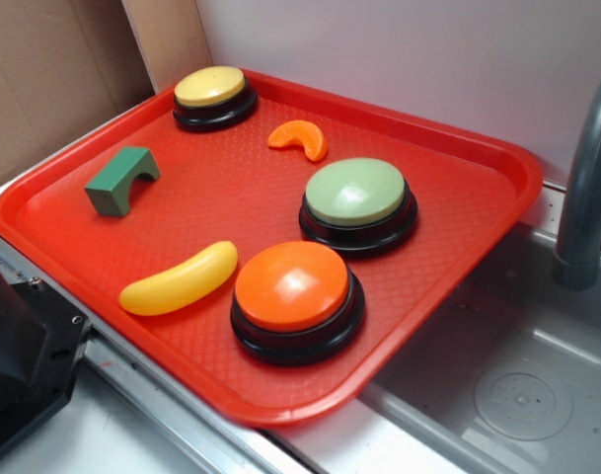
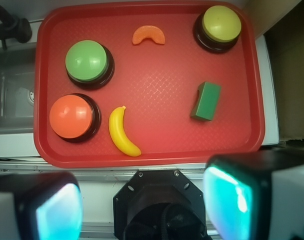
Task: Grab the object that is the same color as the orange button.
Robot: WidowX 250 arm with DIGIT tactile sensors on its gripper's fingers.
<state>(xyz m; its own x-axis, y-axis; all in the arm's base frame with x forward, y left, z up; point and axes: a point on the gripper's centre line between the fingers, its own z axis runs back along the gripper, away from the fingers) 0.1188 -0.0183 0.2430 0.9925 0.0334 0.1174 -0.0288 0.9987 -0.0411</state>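
The small glossy orange mandarin segment [image 1: 298, 138] lies on the red tray [image 1: 73, 247] at the back, between the yellow and green buttons; in the wrist view it [image 2: 149, 35] is at the top centre. The big orange dome button [image 1: 292, 286] stands at the tray's front; in the wrist view it [image 2: 71, 116] is at the left. My gripper [image 2: 144, 202] is open and empty, its fingers [image 2: 57, 212] wide apart, high above the robot base and off the tray's near edge. It does not show in the exterior view.
On the tray [image 2: 156, 85] are a pale green button [image 2: 87, 61], a yellow button [image 2: 220, 24], a yellow banana [image 2: 123, 132] and a green arch block [image 2: 206, 101]. A sink [image 1: 517, 395] with a grey faucet [image 1: 586, 178] lies to the right. The black robot base [image 2: 161, 200] is below me.
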